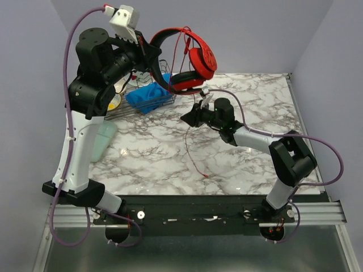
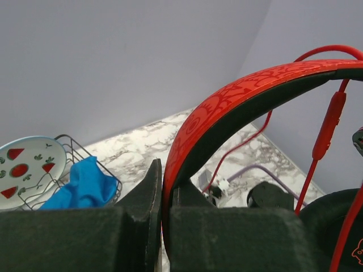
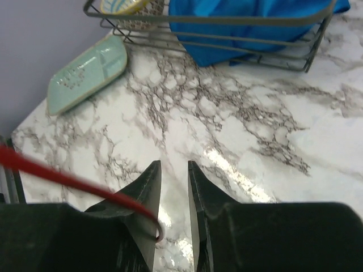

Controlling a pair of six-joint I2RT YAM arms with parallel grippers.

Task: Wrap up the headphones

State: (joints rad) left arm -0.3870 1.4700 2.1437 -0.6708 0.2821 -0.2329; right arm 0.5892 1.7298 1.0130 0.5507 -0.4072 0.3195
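My left gripper [image 1: 148, 45] is raised high and shut on the black-lined headband of the red headphones [image 1: 193, 56]. In the left wrist view the jaws [image 2: 164, 175] pinch the headband [image 2: 238, 96]. The ear cups [image 1: 203, 61] hang to the right of it. The thin red cable [image 1: 193, 153] drops from the headphones to the table, with its plug end [image 1: 207, 175] lying on the marble. My right gripper [image 1: 186, 119] sits low beside the hanging cable. Its jaws [image 3: 174, 164] stand slightly apart, and the cable [image 3: 62, 178] lies over the left finger and curls into the gap, not pinched.
A wire basket [image 1: 127, 110] with a blue cloth [image 1: 148, 96] and a patterned plate [image 2: 25, 170] stands at the back left. A pale green tray [image 1: 102, 139] lies on the marble table [image 1: 255, 107] left of the right gripper. Grey walls close the back and sides.
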